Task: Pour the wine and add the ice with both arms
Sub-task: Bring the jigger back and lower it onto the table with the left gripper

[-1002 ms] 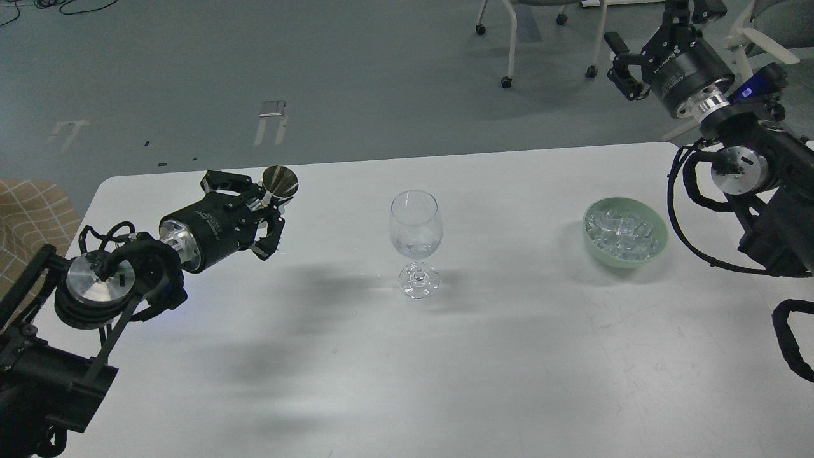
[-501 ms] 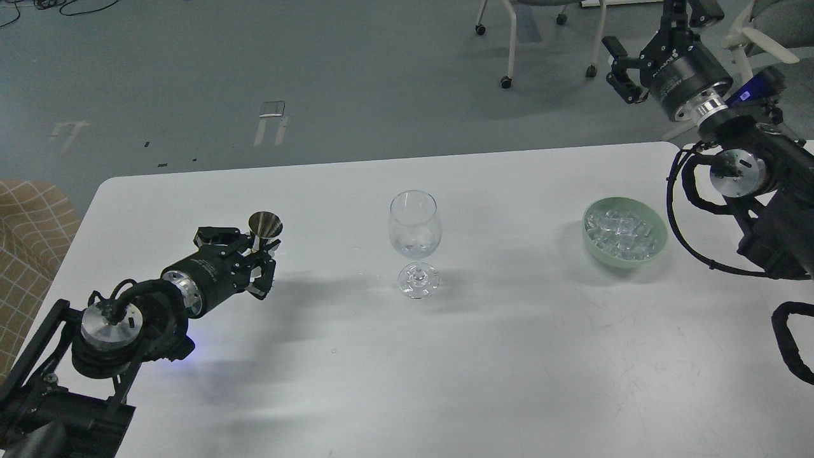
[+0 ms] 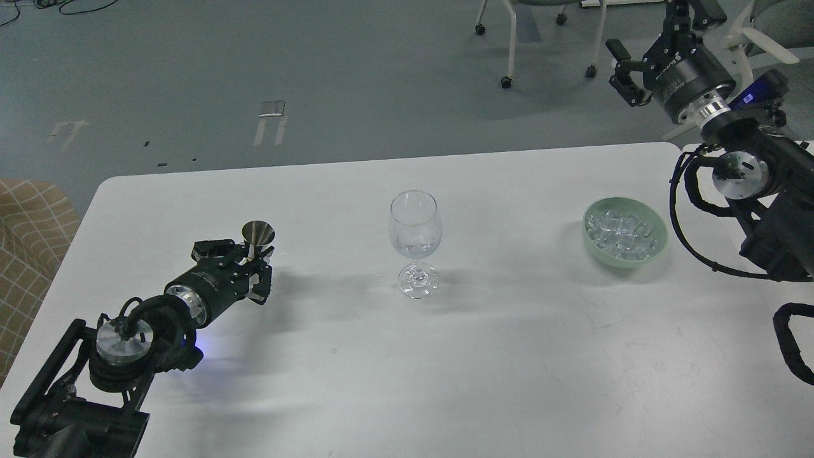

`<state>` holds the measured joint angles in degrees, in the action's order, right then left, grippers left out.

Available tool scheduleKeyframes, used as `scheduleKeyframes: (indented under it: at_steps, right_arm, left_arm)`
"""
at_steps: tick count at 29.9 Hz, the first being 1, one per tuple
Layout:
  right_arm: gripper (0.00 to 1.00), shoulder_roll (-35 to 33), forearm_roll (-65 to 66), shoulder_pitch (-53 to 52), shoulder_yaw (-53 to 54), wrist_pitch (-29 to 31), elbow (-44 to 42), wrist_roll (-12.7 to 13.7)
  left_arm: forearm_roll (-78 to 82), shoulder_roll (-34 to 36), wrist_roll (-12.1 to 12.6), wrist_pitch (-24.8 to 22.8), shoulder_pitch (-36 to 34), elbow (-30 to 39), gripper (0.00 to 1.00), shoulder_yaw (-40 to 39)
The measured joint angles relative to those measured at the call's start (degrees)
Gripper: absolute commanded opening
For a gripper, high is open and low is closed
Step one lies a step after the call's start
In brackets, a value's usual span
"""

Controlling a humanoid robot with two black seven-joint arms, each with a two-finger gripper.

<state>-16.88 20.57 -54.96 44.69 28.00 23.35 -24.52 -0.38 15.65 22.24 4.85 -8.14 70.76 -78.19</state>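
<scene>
A little clear, colourless wine (image 3: 414, 245) is sitting low in the bowl of the clear stemmed wine glass (image 3: 415, 240), barely showing against the glass. The glass is standing upright near the middle of the white counter (image 3: 445, 356), touched by neither of my arms.

Well to its right, the small clear glassy ice cubes (image 3: 622, 233) are lying heaped in a pale green round bowl (image 3: 626, 232), which is resting on the counter near its right edge.

To the left of the glass and apart from it, my left tool (image 3: 249, 266) is lying low over the counter with its black fingers closing around the narrow lower part of a small silver metal measuring cup (image 3: 257, 236). The cup is standing about upright with its flared mouth facing up, its rim above the fingers. I cannot tell whether its base is touching the counter. My left arm (image 3: 152, 312) is reaching in from the lower left corner, a blue glow showing beneath it.

My right tool (image 3: 658, 41) is hanging high beyond the far right corner of the counter, over the grey floor (image 3: 318, 76), its black fingers spreading wide with nothing between them. It is well apart from the bowl of ice.
</scene>
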Motion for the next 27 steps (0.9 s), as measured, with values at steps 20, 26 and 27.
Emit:
scheduleKeyframes:
  at_steps: [20,26,27]
  right_arm:
    - [1.00,0.0,0.0,0.0,0.0,0.0,-0.2,0.0]
    - [1.00,-0.1,0.0,0.0,0.0,0.0,-0.2,0.0]
    - [1.00,-0.1,0.0,0.0,0.0,0.0,-0.2,0.0]
  left_arm:
    - [-0.2,-0.4,-0.4,-1.1,1.2,-1.3,0.38,-2.6]
    - [-0.2,-0.4,-0.9,-1.1,1.7,-1.4,0.41,-2.6]
    - [-0.2,-0.4,-0.9,-1.1,1.8,-1.4,0.43,-2.6]
